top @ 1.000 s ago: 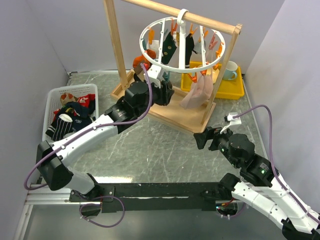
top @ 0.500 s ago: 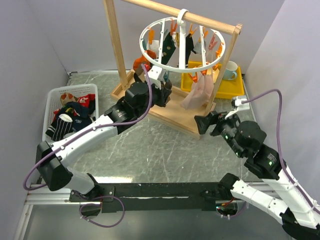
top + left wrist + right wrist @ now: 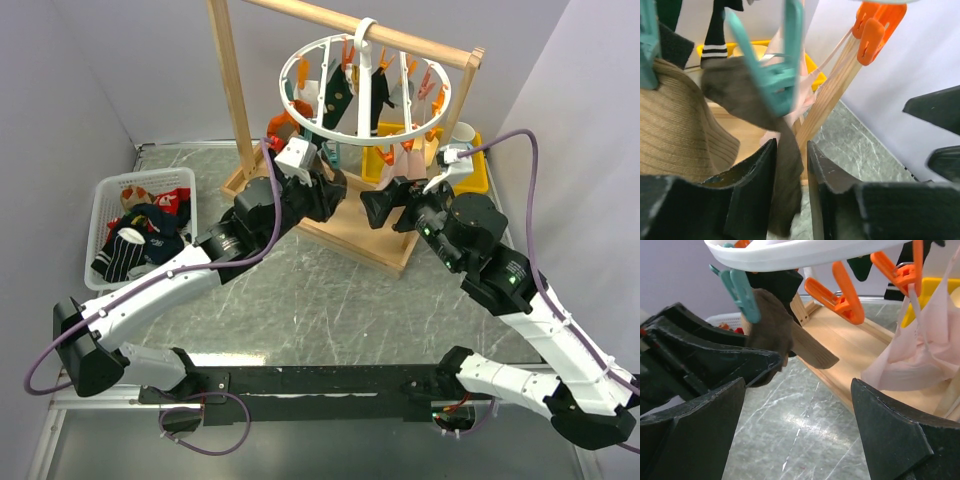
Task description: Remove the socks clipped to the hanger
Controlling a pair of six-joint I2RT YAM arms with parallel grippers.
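The hanger (image 3: 366, 32), a white ring (image 3: 790, 252), hangs from the wooden rack's bar with socks clipped under it. A brown sock (image 3: 785, 165) dangles from a teal clothespin (image 3: 782, 75) and runs down between the fingers of my left gripper (image 3: 791, 150). The jaws stand narrowly apart, the sock lying against one finger. A tan ribbed sock (image 3: 675, 125) hangs at its left. My right gripper (image 3: 797, 385) is wide open with nothing in it. It faces the left gripper (image 3: 335, 185) and the brown sock (image 3: 771, 325). A pale pink sock (image 3: 920, 360) hangs at its right. Black striped socks (image 3: 337, 95) hang further back.
The wooden rack (image 3: 228, 90) stands on a wooden base (image 3: 865, 340). A white mesh basket (image 3: 105, 195) holding socks sits at the left. A yellow tray (image 3: 470, 175) and a mug (image 3: 462, 135) lie behind the rack at the right. Orange clothespins (image 3: 840, 295) dangle from the ring.
My right arm has swung up and left to the rack, its gripper now close to the left one. The left gripper has stayed under the ring while its arm shifted.
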